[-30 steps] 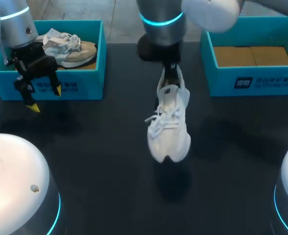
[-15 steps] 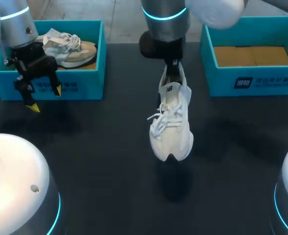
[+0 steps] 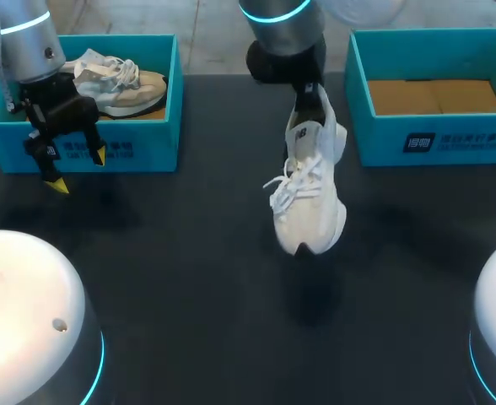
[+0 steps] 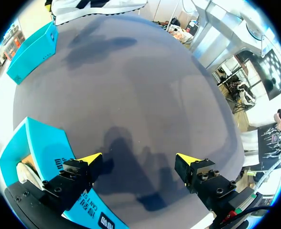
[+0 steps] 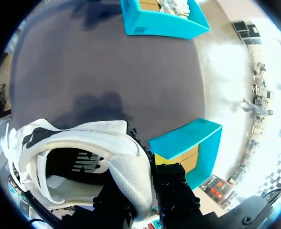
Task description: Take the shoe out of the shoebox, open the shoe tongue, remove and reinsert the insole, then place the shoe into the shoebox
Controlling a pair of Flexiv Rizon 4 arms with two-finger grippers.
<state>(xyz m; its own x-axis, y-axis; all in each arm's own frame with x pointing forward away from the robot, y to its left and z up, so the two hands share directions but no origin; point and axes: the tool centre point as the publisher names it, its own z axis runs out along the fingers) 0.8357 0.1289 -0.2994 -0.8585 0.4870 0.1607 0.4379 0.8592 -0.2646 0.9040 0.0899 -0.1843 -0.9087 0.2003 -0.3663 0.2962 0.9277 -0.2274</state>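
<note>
White sneaker (image 3: 309, 190) clamped at heel collar by right gripper (image 3: 306, 91), hung toe-down above table (image 3: 189, 253), just left of empty shoebox (image 3: 434, 139). Left gripper (image 3: 78, 170) spread wide, nothing held, well left of that box. Sneaker best lowered slowly and levelled sole-down before release.

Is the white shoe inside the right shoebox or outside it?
Outside. The white shoe hangs toe-down from the right gripper, over the table beside the right shoebox, which shows only its cardboard floor.
</note>
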